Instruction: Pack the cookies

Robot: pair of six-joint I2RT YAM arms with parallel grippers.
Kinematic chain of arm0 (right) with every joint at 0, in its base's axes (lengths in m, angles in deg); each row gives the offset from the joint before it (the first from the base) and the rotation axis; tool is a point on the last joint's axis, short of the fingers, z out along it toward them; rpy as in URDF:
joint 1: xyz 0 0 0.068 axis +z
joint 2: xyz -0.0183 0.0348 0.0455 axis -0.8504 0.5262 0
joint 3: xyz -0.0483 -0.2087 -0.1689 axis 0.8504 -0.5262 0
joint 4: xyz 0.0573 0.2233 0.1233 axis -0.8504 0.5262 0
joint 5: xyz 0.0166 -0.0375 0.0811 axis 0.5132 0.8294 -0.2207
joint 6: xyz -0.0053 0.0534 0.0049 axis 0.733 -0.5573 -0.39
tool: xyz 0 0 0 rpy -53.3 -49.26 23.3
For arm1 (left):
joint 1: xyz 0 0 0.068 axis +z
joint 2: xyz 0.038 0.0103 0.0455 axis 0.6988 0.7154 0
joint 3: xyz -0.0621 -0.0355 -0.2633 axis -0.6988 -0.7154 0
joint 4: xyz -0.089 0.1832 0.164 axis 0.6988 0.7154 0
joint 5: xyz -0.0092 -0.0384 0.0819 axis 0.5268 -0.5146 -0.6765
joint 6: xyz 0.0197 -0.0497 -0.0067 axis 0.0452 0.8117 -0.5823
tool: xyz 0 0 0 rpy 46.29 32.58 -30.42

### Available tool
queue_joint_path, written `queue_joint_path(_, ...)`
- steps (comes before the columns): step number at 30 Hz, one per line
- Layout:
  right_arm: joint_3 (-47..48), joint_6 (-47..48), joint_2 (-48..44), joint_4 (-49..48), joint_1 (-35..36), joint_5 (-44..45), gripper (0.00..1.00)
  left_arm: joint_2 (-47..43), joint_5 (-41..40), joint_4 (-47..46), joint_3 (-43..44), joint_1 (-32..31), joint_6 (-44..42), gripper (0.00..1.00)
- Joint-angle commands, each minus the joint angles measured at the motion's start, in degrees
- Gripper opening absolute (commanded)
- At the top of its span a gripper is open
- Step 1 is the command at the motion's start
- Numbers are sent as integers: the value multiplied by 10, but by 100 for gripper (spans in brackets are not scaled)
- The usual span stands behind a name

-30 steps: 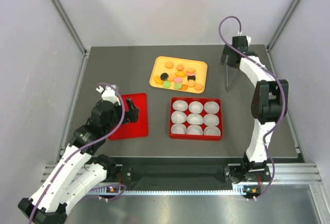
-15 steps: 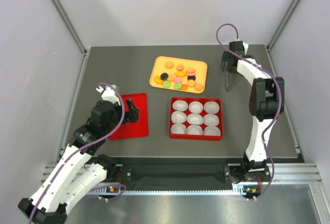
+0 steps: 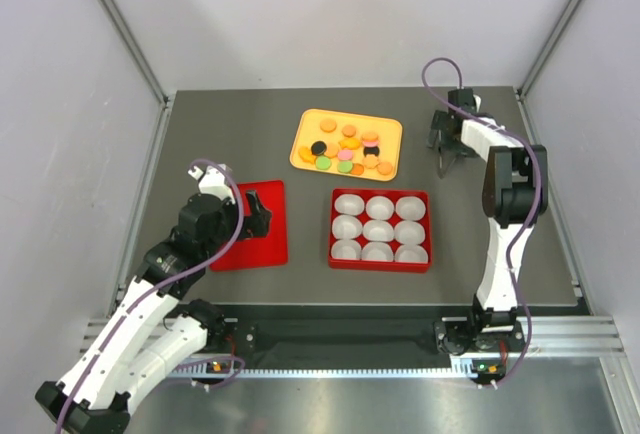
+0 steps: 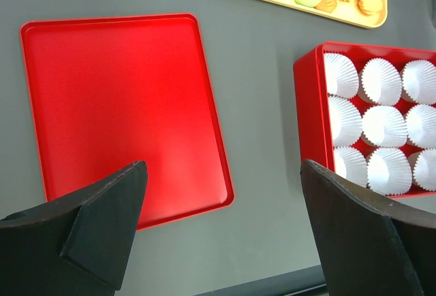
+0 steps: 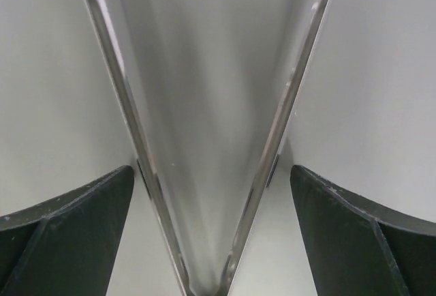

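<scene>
Hovering over flat red tray (image 4: 116, 105), left fingers (image 4: 102, 221) spread wide, holding nothing. Right fingers (image 5: 68, 228) wide apart, empty, at table (image 3: 220, 134) far right. Cookies (image 3: 345, 149) heaped on yellow tray (image 3: 308, 134), behind red box (image 3: 380, 265) of white paper cups (image 3: 378, 229).

The left arm (image 3: 150, 284) reaches forward from its base with the elbow bent. The left gripper (image 3: 255, 216) slants downward, its jaws spread wide and empty. The right arm (image 3: 505, 234) stands tall and stretches far back. The right gripper (image 3: 440, 141) is turned leftward, jaws likewise wide, gripping nothing.
</scene>
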Motion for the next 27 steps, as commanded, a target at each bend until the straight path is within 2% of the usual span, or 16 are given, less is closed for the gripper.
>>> queue_joint_path(1, 25, 16, 21, -1, -8, -13, 97, 2, 3, -17, 1, 3, -6, 99)
queue_joint_path(5, 46, 21, 37, 10, -11, -27, 95, 4, 2, -17, 1, 2, -6, 99)
queue_joint_path(8, 69, 25, 53, 28, -12, -37, 89, 6, 1, -17, 1, 2, -6, 99)
queue_joint_path(13, 71, 25, 56, 35, -13, -42, 75, 5, -2, -15, 1, 2, -6, 99)
queue_joint_path(17, 69, 26, 35, 35, -14, -43, 57, 4, -3, -15, 1, 3, -5, 99)
queue_joint_path(20, 69, 27, 0, 36, -13, -47, 52, 4, -5, -15, 1, 2, -4, 99)
queue_joint_path(27, 55, 30, -116, 43, -8, -51, 52, 3, -6, -15, 1, 2, -4, 99)
